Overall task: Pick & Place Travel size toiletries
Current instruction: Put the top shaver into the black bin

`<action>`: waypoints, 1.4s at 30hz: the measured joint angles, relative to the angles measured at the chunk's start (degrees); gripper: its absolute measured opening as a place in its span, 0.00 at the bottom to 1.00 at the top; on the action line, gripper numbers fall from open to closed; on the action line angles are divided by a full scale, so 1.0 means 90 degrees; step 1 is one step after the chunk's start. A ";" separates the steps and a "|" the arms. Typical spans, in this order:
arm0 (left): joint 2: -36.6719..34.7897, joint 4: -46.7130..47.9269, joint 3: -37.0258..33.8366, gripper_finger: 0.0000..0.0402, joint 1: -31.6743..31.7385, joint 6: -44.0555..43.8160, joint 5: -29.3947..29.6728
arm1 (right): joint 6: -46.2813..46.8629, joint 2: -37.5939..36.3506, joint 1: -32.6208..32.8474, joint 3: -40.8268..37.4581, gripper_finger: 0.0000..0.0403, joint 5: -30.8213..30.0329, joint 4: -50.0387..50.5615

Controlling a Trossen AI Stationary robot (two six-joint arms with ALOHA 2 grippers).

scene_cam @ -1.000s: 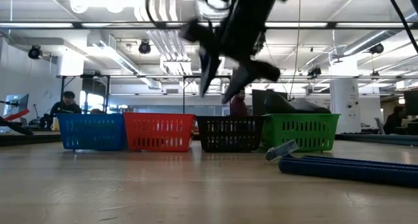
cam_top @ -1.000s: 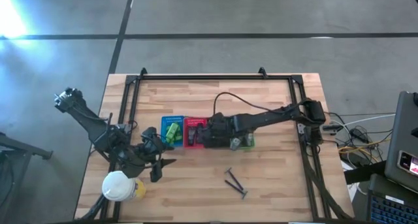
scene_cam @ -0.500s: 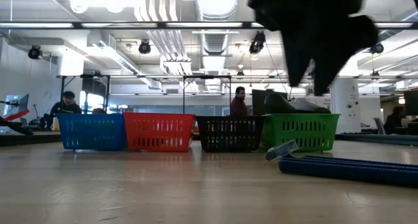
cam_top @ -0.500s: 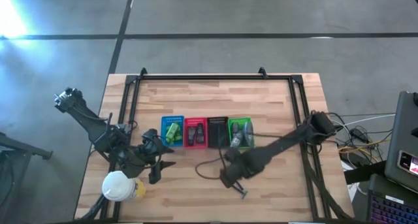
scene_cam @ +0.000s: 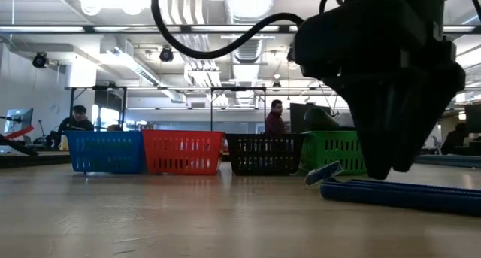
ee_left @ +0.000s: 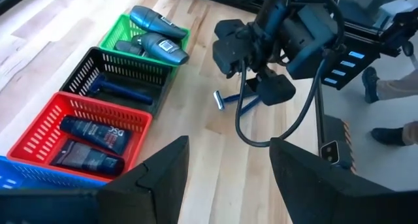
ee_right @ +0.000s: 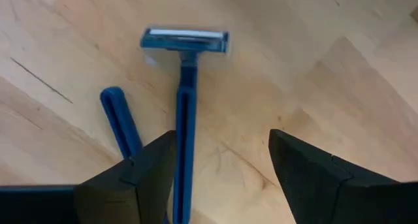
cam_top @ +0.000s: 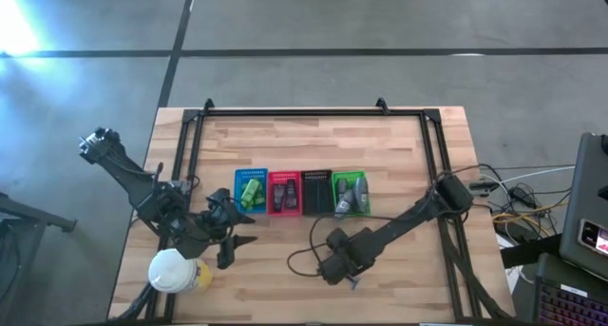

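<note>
Two blue razors lie flat on the wooden table near its front edge; one (ee_right: 183,100) shows its head and long handle, and of the other (ee_right: 120,123) only the handle shows. My right gripper (ee_right: 219,175) hangs open just above them, pointing down, one finger close beside the longer handle. It shows in the high view (cam_top: 338,269) and the low view (scene_cam: 391,164) too. My left gripper (ee_left: 228,178) waits open and raised at the table's left (cam_top: 237,242). Four baskets stand in a row: the blue one (cam_top: 251,191) holds green bottles, the red one (ee_left: 91,142) dark packets, the black one (ee_left: 124,87) razors, and the green one (ee_left: 153,38) grey tubes.
A yellow cup with a white lid (cam_top: 176,271) stands at the near left corner beside my left arm. A black frame (cam_top: 313,112) runs round the table top. A cable loops off my right arm (cam_top: 304,255). People sit and stand in the room beyond.
My right gripper has swung from above the black and green baskets toward the table's near edge. It has sunk low over the loose razors and tipped to point straight down. The razors have not moved.
</note>
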State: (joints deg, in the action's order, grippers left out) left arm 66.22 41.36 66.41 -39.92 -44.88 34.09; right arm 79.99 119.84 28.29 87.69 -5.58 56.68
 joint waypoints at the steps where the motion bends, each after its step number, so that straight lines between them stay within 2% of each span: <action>1: 0.0000 -0.0006 0.0000 0.54 0.0002 0.0000 0.0000 | -0.0041 0.0004 -0.0002 0.0004 0.60 -0.0029 -0.0009; 4: 0.0000 -0.0038 -0.0001 0.54 0.0002 -0.0003 0.0000 | -0.0170 0.0009 -0.0027 -0.0022 0.60 -0.0053 -0.0011; 12: 0.0000 -0.0039 -0.0001 0.54 0.0005 0.0000 0.0005 | -0.0303 0.0135 -0.0077 -0.0030 0.47 -0.0070 -0.0469; 19: 0.0000 -0.0036 0.0000 0.54 0.0005 0.0002 0.0005 | -0.0161 0.0145 -0.0089 -0.0010 0.42 -0.0199 -0.0409; 26: 0.0000 -0.0034 -0.0001 0.54 0.0005 0.0021 0.0005 | -0.0142 0.0145 -0.0089 0.0076 0.48 -0.0254 0.0340; 33: 0.0000 -0.0024 -0.0002 0.54 0.0005 0.0056 0.0005 | -0.0146 0.0087 -0.0089 0.0372 0.55 -0.0255 0.0347; 42: 0.0000 -0.0024 -0.0007 0.54 0.0005 0.0065 0.0005 | -0.1000 0.0179 -0.0089 0.0470 0.60 -0.0149 0.0282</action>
State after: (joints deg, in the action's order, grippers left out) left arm 66.22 41.15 66.35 -39.88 -44.29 34.13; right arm 71.00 121.45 27.49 91.92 -6.92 59.22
